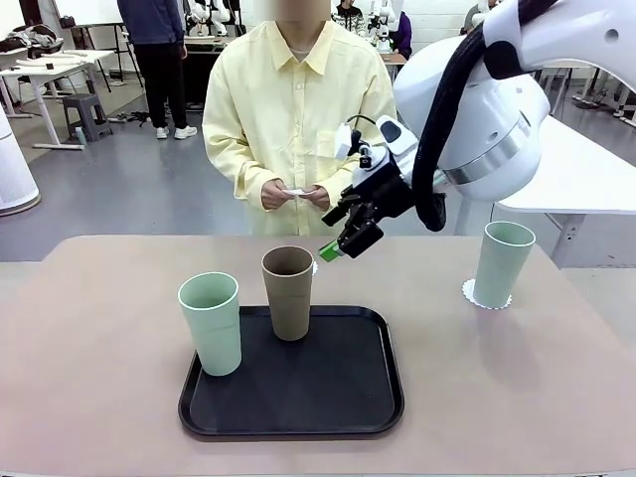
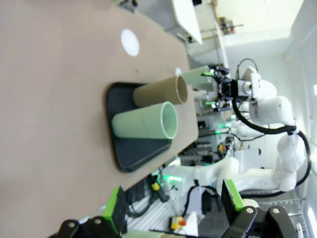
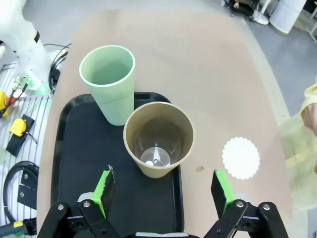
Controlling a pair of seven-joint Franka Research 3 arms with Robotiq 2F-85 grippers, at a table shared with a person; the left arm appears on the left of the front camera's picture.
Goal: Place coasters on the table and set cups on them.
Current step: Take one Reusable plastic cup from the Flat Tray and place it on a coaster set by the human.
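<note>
The right tool (image 3: 162, 181) is hanging wide open with nothing between its green pads (image 3: 105, 187). It is pointing down at the brown cup (image 3: 158, 139), which is standing upright on the black tray (image 3: 74, 148) just ahead of the fingertips and centred in the gap between them. That spread is looking a little wider than the cup's rim, presumably so the jaws can straddle the cup. Off to one side of this tool, just past the tray's edge, a bare coaster (image 3: 240, 157) is lying flat on the table (image 3: 198, 59), and as the nearest free spot it is likely waiting for the brown cup. Beyond the brown cup, farther from the tool, a mint cup (image 3: 109, 82) is standing near the tray's far corner. In the front view a second mint cup (image 1: 503, 263) is already sitting on its own coaster (image 1: 470, 292), well apart from the tool on the arm's base side, so one setting is looking done. The person (image 1: 298, 109) across the table is holding something thin and white in both hands (image 1: 273, 194), possibly another coaster, though it is too small to tell. The left tool (image 2: 173, 201) is also standing fully open and empty, hanging well back from the tray with the cups far ahead of its fingers, probably parked clear of the other arm's path.
</note>
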